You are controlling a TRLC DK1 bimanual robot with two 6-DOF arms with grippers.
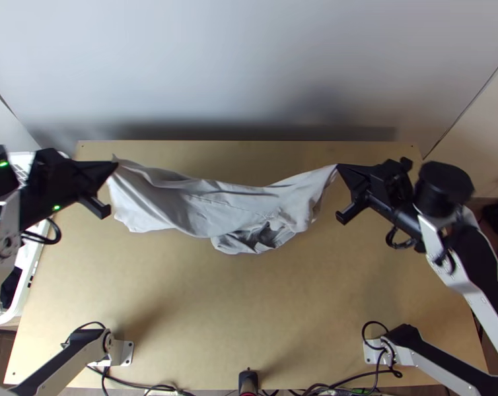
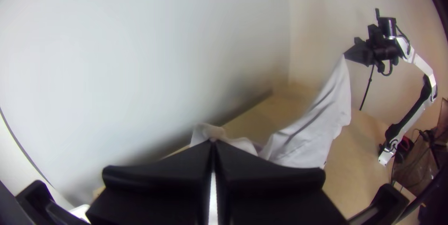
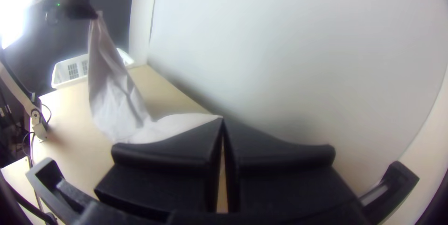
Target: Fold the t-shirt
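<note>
Left gripper (image 1: 114, 165) pinched closed on one end of the pale t-shirt (image 1: 209, 204), I have the right gripper (image 1: 337, 167) clamped on the other end. Between their tips the cloth sags over the table (image 1: 249, 317), its middle loosely bunched nearer the arms' bases than either gripper. Beside my left gripper sits a white basket (image 1: 26, 277).

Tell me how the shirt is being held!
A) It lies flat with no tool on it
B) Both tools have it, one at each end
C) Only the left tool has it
B: the left tool pinches one end of the shirt and the right tool pinches the other, with the middle sagging between them.
</note>
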